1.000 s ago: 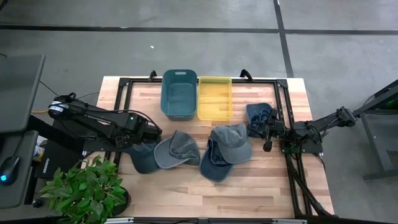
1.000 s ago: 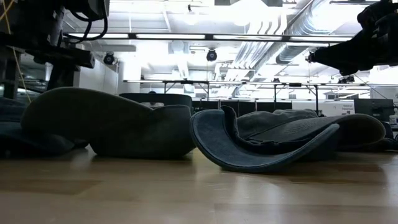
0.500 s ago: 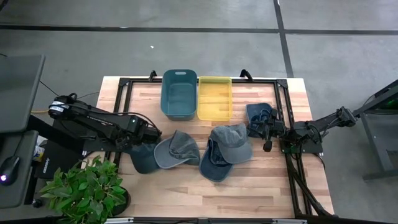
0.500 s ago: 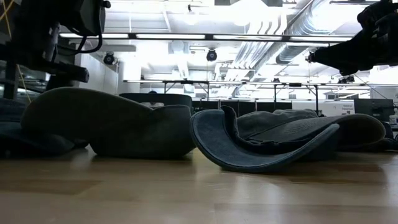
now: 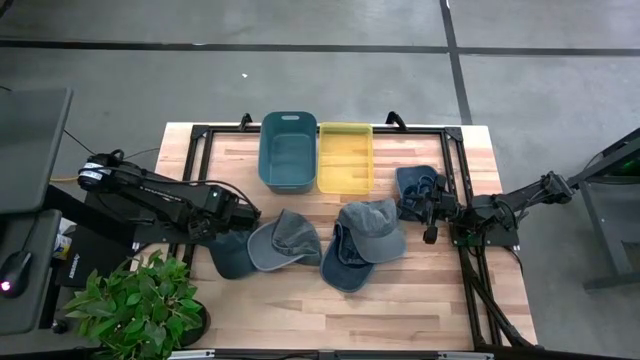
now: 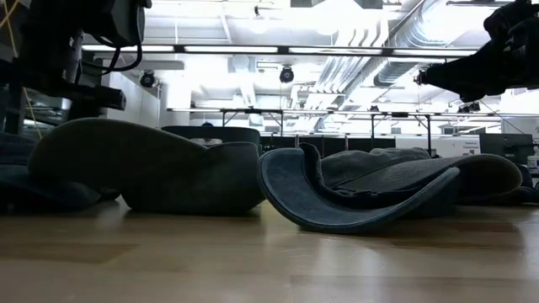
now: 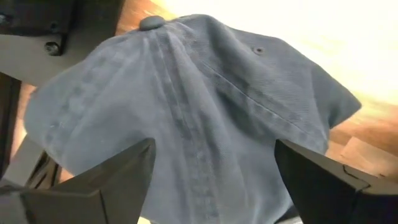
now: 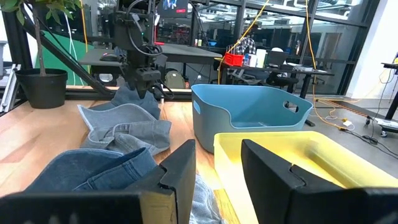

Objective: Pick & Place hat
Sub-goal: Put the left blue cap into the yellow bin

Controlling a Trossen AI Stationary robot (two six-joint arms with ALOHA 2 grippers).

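Our left gripper (image 7: 211,180) hovers w/ jaws wide open, empty, over the dark hat (image 5: 232,252) at the counter's (image 5: 420,300) left. Soft, light, floppy fabric — we'd pinch crown or brim edge. Right gripper (image 5: 430,212) waits, parted.

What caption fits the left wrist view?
Open left gripper poised directly over a blue-grey hat on the wooden table.

Potted plant (image 5: 135,300) on table (image 5: 420,300)
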